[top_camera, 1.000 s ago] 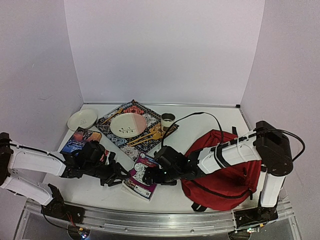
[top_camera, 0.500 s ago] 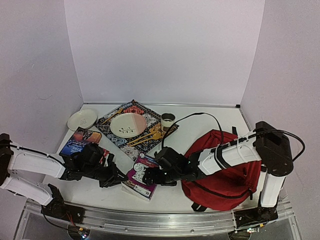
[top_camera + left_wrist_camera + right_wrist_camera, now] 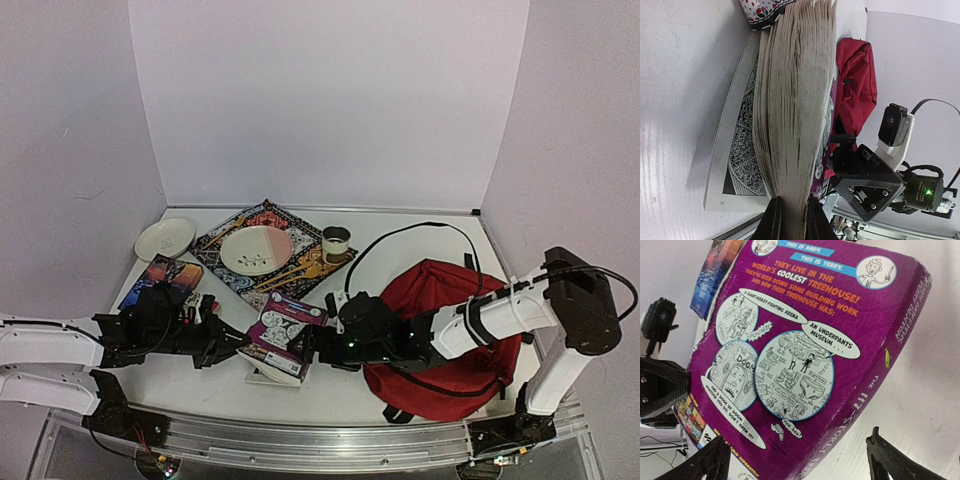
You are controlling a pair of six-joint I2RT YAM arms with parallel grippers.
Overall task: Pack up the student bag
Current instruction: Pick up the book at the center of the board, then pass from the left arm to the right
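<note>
The student bag [image 3: 450, 325], dark red with black straps, lies at the right front; it also shows in the left wrist view [image 3: 856, 75]. A purple paperback book [image 3: 285, 335] stands tilted between my grippers. My left gripper [image 3: 238, 347] is shut on its thick block of pages [image 3: 795, 100], fingertips [image 3: 772, 222] either side, with a printed page of the same book lying flat on the table. My right gripper [image 3: 322, 345] is open, its fingers [image 3: 890, 460] spread wide beside the book's back cover [image 3: 795, 340], not closed on it.
A patterned mat [image 3: 225, 245] at the back holds a plate [image 3: 256, 249] and gold cutlery [image 3: 295, 272], with a cup [image 3: 335, 241] beside it. A white plate [image 3: 164, 238] and another book [image 3: 160, 280] lie at the left. A corner of the mat lies near the purple book.
The purple book has risen from lying flat to standing tilted on its edge. My left arm has drawn back leftward and lower; my right gripper has shifted right.
</note>
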